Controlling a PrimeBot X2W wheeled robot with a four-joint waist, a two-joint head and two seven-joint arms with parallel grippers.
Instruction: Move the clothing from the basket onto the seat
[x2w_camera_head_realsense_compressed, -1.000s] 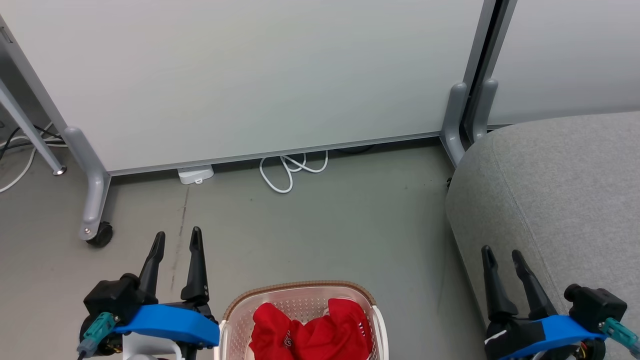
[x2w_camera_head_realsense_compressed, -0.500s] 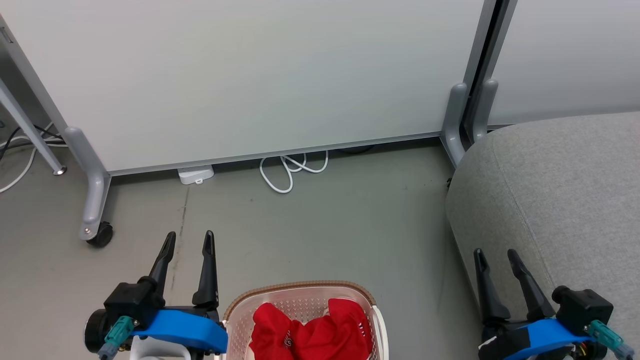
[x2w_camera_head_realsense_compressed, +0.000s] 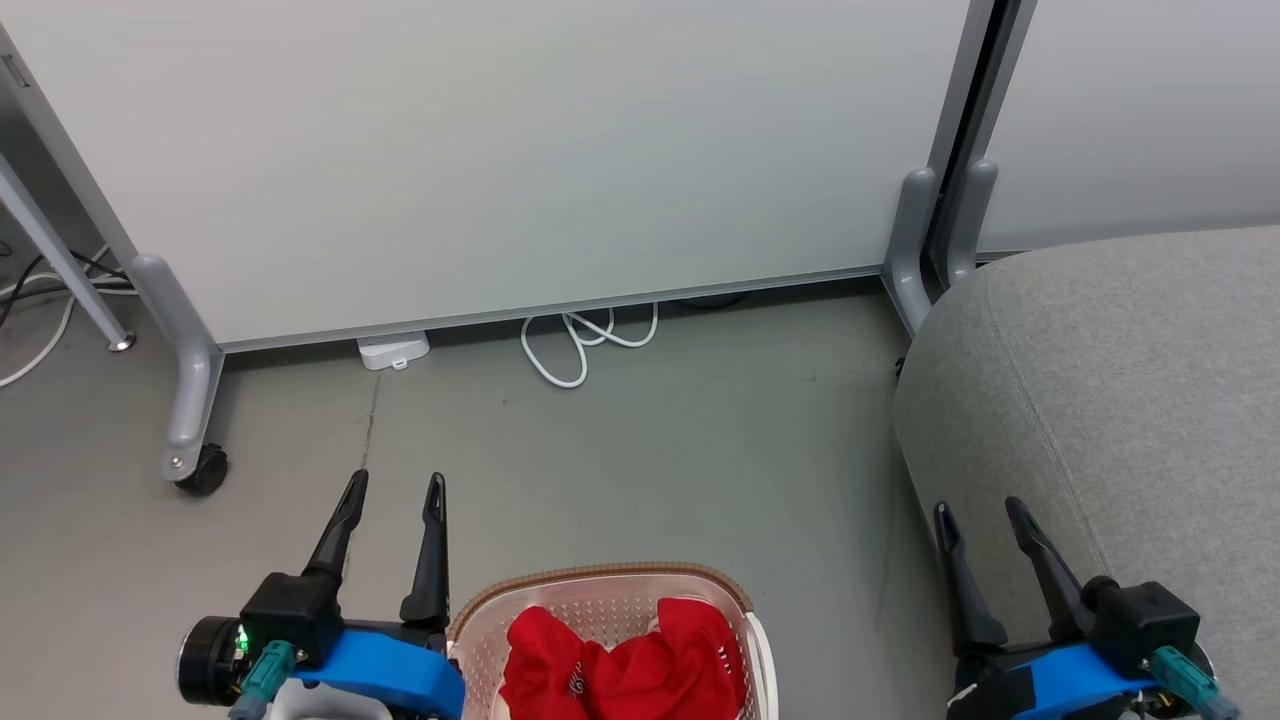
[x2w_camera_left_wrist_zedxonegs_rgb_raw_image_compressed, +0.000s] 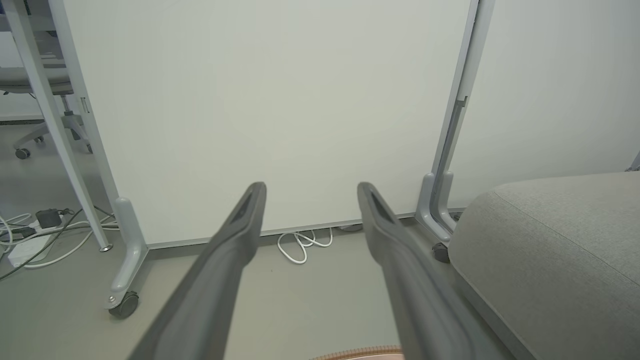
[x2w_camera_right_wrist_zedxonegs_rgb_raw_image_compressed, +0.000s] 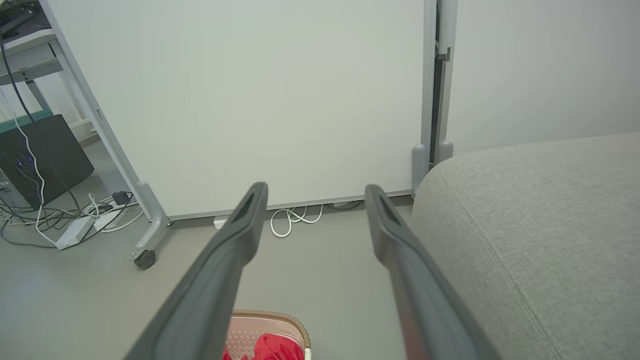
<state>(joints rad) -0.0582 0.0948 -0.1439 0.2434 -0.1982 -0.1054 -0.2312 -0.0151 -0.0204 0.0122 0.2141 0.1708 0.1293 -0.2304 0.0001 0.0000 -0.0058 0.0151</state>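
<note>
Two grippers sit nearest in the head view, both holding nothing: the left gripper is just beside the left rim of the basket with its fingers spread wide, and the right gripper is by the near edge of the seat, its fingers parted about as far. Between them the basket stands on the floor, and the clothing lies heaped inside as a crumpled red mound with white marks, below the braided rim; the basket's near half is cut off by the picture edge. No red fabric lies on the part of the seat in view, so the job looks barely begun and the step in hand is probably the first reach into the basket. To do it well, either gripper should come over the rim from above, fingers kept wide until they straddle a raised fold, then close on cloth alone and not the perforated wall. A straight lift should clear the rim, since a snagged garment could drag the light basket along. Farther off, a white cable loops on the floor under a pale panel on wheels
</note>
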